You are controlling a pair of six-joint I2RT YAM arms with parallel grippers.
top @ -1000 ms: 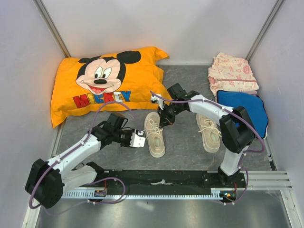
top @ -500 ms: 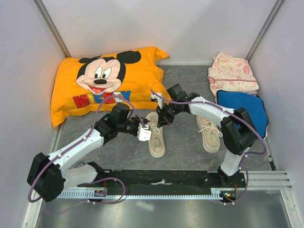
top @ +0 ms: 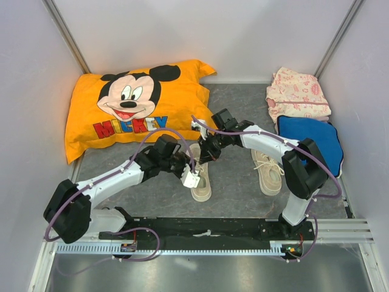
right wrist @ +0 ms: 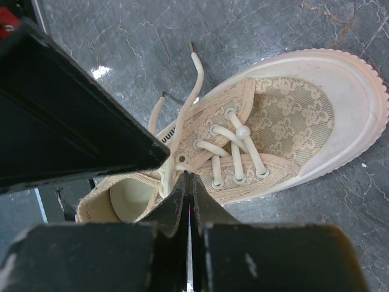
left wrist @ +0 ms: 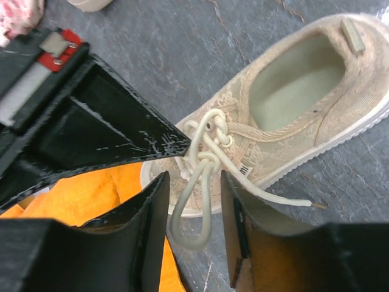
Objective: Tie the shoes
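Two cream-beige shoes lie on the grey floor: the left shoe (top: 202,182) under both grippers and the right shoe (top: 268,170) apart, to its right. My left gripper (top: 190,177) hangs over the left shoe, open. In the left wrist view a white lace loop (left wrist: 193,222) hangs between its fingers (left wrist: 155,201), coming from the knot on that shoe (left wrist: 304,103). My right gripper (top: 204,156) is at the shoe's lacing. In the right wrist view it (right wrist: 189,176) is shut, its tips pinching the lace (right wrist: 167,176) at the top eyelet of the shoe (right wrist: 292,115).
An orange Mickey pillow (top: 134,109) lies at the back left, just behind the left shoe. A pink patterned cloth (top: 298,94) and a blue cushion (top: 310,140) lie at the back right. Grey walls close the sides.
My left arm has swung right and forward, bringing its open gripper from the shoe's left side to over the shoe's laces. My right gripper has barely moved.
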